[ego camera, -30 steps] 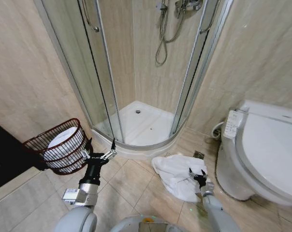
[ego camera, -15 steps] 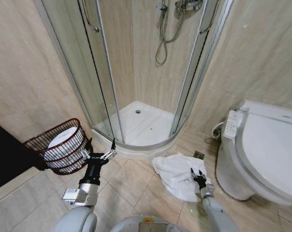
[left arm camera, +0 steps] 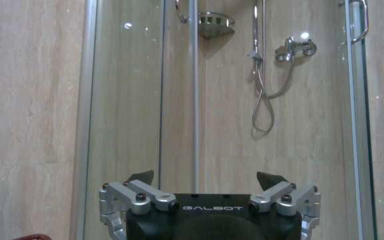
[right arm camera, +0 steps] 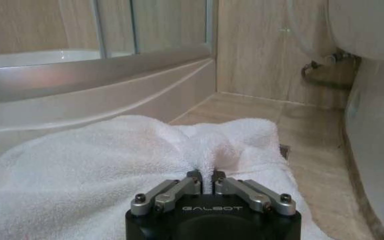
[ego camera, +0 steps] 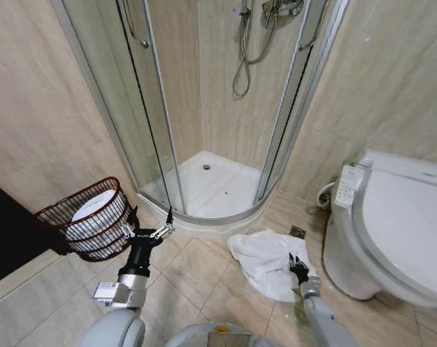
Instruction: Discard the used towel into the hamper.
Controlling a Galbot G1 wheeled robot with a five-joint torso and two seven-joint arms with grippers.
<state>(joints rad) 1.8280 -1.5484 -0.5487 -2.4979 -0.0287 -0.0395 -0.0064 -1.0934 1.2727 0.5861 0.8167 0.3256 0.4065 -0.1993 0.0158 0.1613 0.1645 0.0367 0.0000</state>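
Observation:
The used white towel lies crumpled on the floor tiles between the shower base and the toilet. My right gripper is low at the towel's right edge. In the right wrist view it is shut, pinching a raised fold of the towel. The hamper, a dark red-brown wire basket with white cloth inside, stands against the left wall. My left gripper is raised just right of the hamper with its fingers open and nothing between them.
A curved glass shower enclosure with a white raised base fills the corner ahead. A white toilet stands close on the right. A dark cabinet sits at the left edge. A floor drain lies beside the towel.
The right gripper has edged forward into the towel and its fingers have shut on a fold. The left arm and the hamper have not moved.

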